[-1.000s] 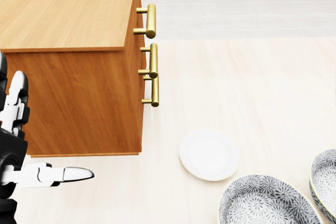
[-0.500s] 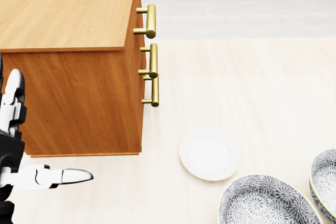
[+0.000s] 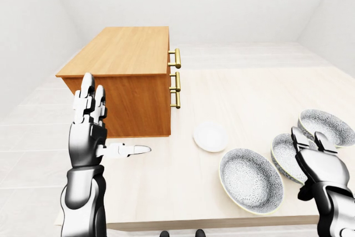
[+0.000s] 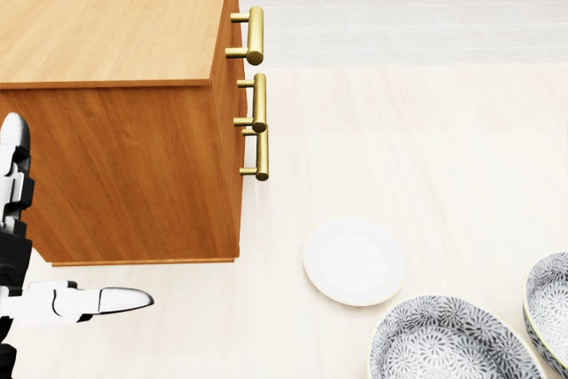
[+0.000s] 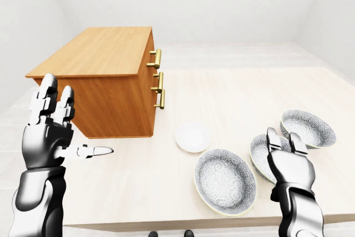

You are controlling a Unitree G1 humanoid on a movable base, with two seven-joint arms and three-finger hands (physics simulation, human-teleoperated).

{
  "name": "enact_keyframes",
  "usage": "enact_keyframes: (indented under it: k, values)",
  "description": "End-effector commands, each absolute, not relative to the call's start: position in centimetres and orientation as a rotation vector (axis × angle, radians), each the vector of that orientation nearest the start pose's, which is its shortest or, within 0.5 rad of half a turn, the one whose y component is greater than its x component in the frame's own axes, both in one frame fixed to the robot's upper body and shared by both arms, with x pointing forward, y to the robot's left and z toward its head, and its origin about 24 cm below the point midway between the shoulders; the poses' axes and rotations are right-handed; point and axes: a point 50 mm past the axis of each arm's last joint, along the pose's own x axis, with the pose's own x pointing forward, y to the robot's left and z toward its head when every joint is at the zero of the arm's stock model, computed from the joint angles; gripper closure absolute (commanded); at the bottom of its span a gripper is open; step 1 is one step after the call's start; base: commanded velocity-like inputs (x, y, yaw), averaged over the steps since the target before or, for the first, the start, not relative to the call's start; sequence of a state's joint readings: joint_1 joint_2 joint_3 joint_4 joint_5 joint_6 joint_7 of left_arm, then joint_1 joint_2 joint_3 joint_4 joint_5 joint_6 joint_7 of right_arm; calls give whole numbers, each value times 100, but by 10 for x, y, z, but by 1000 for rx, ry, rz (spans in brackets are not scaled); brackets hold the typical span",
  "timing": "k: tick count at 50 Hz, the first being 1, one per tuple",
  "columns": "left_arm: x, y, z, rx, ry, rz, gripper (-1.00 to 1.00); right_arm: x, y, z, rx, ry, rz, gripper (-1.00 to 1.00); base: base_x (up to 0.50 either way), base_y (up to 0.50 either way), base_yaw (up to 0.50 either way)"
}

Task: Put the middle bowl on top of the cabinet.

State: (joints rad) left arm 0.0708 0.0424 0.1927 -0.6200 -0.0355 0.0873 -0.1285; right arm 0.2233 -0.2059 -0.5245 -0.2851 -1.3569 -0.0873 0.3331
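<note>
1. The middle bowl [image 5: 259,152], grey-patterned with a pale rim, sits upright on the light wooden table [image 5: 238,95] at the right of the right-eye view. It is the second of three like bowls in a row running from near-left to far-right. Its right part is hidden behind the right hand.
2. The near bowl [image 5: 224,180] lies just to its left and closer. The far bowl [image 5: 308,127] lies just to its right and farther off. The rims stand close together; whether any touch cannot be told.
3. The right hand [image 5: 289,165] is seen from its back, its fingers [image 5: 272,137] straight and apart, pointing to the far side, with nothing in them. It overlaps the middle bowl's near-right rim in both eye views, and whether it touches the bowl cannot be told.
4. A small white plate [image 3: 211,136] lies flat, left of and farther than the near bowl, between the bowls and the cabinet.
5. The cabinet [image 3: 125,54], orange-brown wood, stands on the table at the far left, with three brass handles [image 3: 177,58] on the face turned to the right.
6. The left hand [image 3: 87,137] is raised at the near left, fingers upright and spread, thumb [image 3: 130,150] pointing right, holding nothing, and it is well apart from the bowls.
</note>
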Motion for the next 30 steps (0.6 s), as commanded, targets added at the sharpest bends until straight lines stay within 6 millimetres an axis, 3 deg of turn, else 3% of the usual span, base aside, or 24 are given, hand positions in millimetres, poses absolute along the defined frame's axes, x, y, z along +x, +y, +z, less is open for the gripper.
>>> enact_keyframes:
  k: [1, 30]
  values:
    - [211, 191, 158, 103, -455, 65, -100, 174, -298, 69, -1616, 488, -198, -100, 0, 0, 0]
    - [214, 194, 153, 96, -432, 70, -100, 178, -302, 49, -1581, 520, -145, -100, 0, 0, 0]
